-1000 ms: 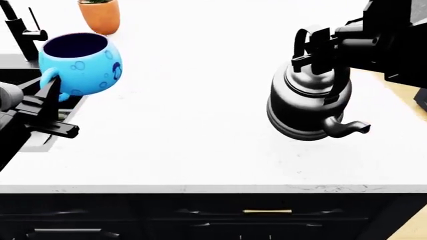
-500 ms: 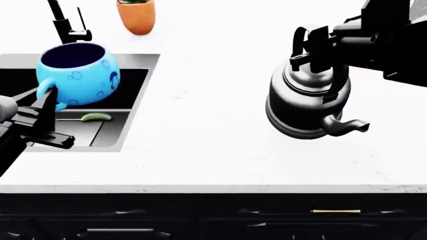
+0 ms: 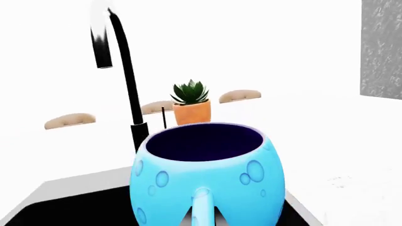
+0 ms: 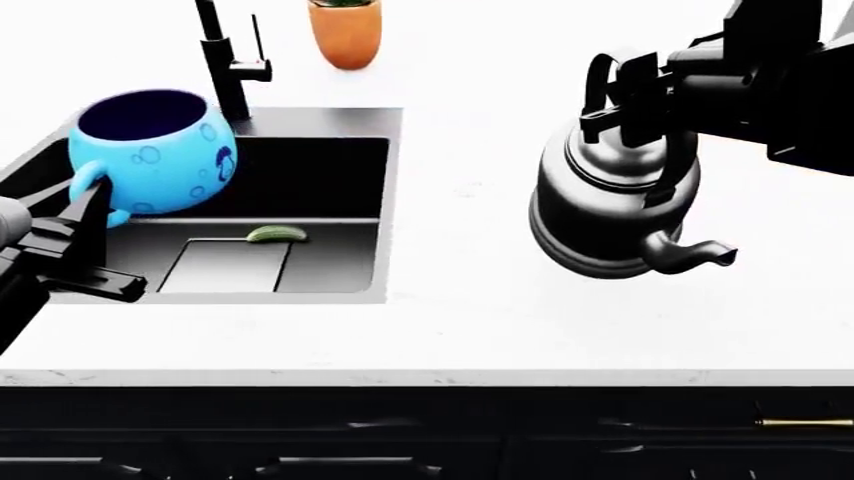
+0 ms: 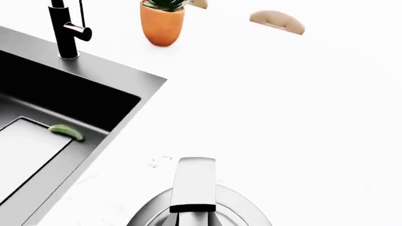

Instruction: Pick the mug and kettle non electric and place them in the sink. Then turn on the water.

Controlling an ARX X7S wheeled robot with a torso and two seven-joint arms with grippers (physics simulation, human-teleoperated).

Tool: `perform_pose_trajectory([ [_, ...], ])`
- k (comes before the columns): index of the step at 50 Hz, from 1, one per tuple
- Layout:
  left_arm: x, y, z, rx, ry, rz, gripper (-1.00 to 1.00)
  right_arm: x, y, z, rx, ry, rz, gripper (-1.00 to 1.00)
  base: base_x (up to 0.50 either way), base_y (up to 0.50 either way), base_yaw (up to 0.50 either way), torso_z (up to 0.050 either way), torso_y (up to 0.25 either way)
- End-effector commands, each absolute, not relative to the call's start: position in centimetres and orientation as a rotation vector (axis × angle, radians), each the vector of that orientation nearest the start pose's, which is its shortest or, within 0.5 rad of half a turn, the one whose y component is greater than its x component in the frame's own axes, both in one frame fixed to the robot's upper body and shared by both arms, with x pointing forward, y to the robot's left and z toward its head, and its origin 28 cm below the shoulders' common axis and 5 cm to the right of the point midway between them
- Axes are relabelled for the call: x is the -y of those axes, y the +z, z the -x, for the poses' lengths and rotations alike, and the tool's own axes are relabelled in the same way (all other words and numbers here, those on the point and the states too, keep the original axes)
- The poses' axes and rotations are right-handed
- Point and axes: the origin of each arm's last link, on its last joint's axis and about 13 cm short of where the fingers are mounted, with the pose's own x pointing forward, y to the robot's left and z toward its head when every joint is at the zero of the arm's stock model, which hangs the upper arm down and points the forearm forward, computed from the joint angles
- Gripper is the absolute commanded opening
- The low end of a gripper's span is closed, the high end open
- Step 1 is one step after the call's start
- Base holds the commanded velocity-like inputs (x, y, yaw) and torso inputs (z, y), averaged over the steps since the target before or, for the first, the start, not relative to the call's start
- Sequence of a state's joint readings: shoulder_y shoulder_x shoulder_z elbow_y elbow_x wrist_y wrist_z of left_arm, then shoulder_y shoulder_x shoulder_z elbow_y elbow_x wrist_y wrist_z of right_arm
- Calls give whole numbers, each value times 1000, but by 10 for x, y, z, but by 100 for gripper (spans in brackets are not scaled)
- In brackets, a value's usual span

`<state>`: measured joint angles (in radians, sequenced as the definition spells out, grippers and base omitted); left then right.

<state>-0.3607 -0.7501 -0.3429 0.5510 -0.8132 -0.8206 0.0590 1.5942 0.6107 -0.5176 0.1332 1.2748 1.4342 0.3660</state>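
Observation:
The bright-blue mug (image 4: 154,155) hangs over the left part of the black sink (image 4: 392,205), with my left gripper (image 4: 91,200) shut on its small loop handle (image 3: 202,207). In the left wrist view the mug (image 3: 207,179) fills the foreground, upright, with the faucet (image 3: 125,75) just behind it. My right gripper (image 4: 634,95) is shut on the arched handle (image 5: 193,183) of the dark grey kettle (image 4: 614,210). The kettle is lifted above the white counter to the right of the sink, spout pointing right. No water runs from the faucet (image 4: 220,60).
A small green vegetable (image 4: 276,234) lies in the basin beside the flat floor panel (image 4: 227,265). An orange plant pot (image 4: 344,30) stands on the counter behind the sink's right corner. White countertop (image 4: 454,300) separates the sink from the kettle.
The head view has shifted left: sink, faucet and pot slid to the right in it, and more of the basin shows. The mug now hangs over the basin. Both grips are unchanged.

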Motion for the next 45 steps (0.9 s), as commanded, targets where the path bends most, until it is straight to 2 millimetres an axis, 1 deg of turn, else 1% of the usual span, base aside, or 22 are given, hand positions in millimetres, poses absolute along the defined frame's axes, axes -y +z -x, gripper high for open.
perform_pose_trajectory([
  [1, -347, 229, -216, 173, -154, -115, -100, 162, 368, -297, -286, 237, 221, -100, 0, 500, 0, 0, 0],
  [45, -347, 229, -218, 175, -154, -119, -100, 165, 370, -295, -280, 223, 210, -100, 0, 500, 0, 0, 1],
])
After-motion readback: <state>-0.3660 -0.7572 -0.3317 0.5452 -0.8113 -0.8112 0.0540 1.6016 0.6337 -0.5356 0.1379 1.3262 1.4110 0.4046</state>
